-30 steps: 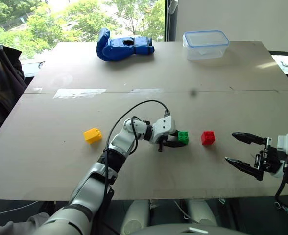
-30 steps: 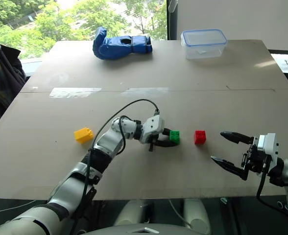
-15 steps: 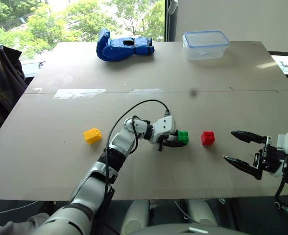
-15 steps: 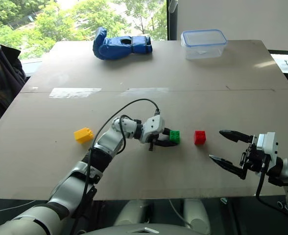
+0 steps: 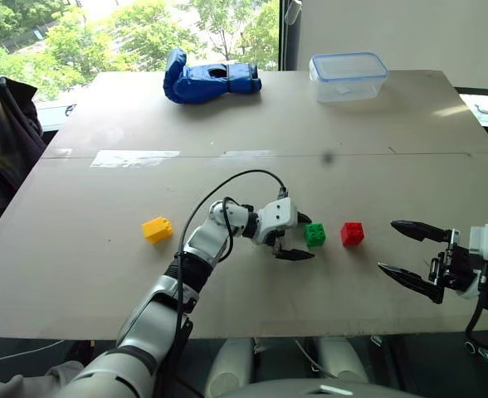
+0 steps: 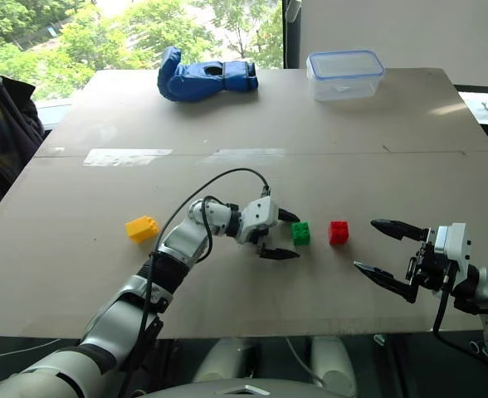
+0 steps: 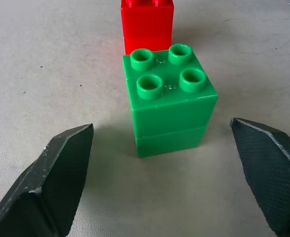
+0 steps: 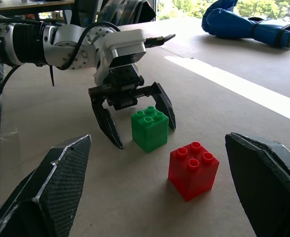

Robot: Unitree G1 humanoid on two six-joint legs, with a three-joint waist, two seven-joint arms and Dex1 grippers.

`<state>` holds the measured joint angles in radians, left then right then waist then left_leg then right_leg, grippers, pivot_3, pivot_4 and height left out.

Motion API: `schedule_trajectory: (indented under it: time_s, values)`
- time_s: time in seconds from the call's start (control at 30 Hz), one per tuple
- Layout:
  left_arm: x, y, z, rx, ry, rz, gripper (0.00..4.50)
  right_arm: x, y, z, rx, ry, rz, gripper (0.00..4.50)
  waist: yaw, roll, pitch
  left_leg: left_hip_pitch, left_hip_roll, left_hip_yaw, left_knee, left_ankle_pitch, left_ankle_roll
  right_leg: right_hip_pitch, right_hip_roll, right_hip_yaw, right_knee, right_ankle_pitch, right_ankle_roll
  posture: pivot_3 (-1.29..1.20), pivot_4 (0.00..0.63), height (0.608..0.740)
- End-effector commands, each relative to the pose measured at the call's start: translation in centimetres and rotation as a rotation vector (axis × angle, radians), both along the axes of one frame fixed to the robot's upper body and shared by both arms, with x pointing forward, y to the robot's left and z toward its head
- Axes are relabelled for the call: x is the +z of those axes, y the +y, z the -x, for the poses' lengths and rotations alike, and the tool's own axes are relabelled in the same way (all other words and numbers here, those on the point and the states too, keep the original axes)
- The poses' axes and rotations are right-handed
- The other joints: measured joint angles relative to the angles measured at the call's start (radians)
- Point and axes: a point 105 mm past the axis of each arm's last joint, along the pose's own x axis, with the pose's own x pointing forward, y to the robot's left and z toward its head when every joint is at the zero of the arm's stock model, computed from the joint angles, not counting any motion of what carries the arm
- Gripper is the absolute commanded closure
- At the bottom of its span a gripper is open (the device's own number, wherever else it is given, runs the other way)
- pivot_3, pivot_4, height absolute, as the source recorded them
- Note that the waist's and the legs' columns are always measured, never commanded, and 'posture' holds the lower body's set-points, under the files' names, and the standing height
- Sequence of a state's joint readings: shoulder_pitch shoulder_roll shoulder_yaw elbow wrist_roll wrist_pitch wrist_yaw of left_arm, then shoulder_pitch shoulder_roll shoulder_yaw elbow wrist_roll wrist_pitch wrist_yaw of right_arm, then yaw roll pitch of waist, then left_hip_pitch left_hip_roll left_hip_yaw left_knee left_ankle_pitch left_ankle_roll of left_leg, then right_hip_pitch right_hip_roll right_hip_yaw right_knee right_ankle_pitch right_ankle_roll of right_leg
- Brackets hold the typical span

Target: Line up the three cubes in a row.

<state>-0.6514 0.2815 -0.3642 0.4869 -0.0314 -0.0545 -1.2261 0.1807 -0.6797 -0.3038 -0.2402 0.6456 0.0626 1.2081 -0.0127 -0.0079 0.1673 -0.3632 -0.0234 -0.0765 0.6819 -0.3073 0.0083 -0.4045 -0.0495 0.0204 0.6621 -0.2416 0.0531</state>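
The green cube [image 5: 314, 235] sits on the tan table a short gap left of the red cube [image 5: 352, 234]. My left gripper [image 5: 308, 238] is open, its two fingers [image 7: 61, 177] standing apart on either side of the green cube [image 7: 169, 98] without touching it. The red cube [image 7: 147, 24] stands right behind the green one, seen along the left gripper. The yellow cube [image 5: 157, 229] lies alone, well to the left, at about the same depth. My right gripper [image 5: 387, 245] hovers open to the right of the red cube [image 8: 193, 168], holding nothing.
A blue glove [image 5: 207, 79] and a clear box with a blue-rimmed lid [image 5: 348, 75] rest at the table's far edge. A strip of tape [image 5: 134, 157] lies across the middle. A dark garment [image 5: 3, 141] hangs off the left side.
My left gripper has opened and let go of the green cube, which now stands free on the table. The right arm has kept still.
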Motion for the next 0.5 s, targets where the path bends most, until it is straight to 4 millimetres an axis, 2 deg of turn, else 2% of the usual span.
schedule_trajectory:
  time_s: [0.03, 0.5]
  values:
    - [-0.5, 0.6, -0.1, 0.013, -0.01, -0.025, 0.08, 0.7, 0.1, 0.2, 0.007, -0.035, -0.009, 0.0, 0.0, 0.0, 0.0, 0.0, 0.0, 0.0, 0.0, 0.0, 0.0, 0.0, 0.0, 0.0, 0.0, 0.0, 0.0, 0.0, 0.15, 0.74]
    - [0.1, 0.9, -2.1, 0.1, -0.059, -0.004, 0.08, 0.5, 0.1, 0.2, 0.01, -0.035, -0.017, 0.0, 0.001, 0.0, 0.0, 0.001, 0.0, 0.0, 0.001, 0.0, 0.0, 0.001, 0.0, 0.0, 0.0, 0.0, 0.0, 0.0, 0.15, 0.74]
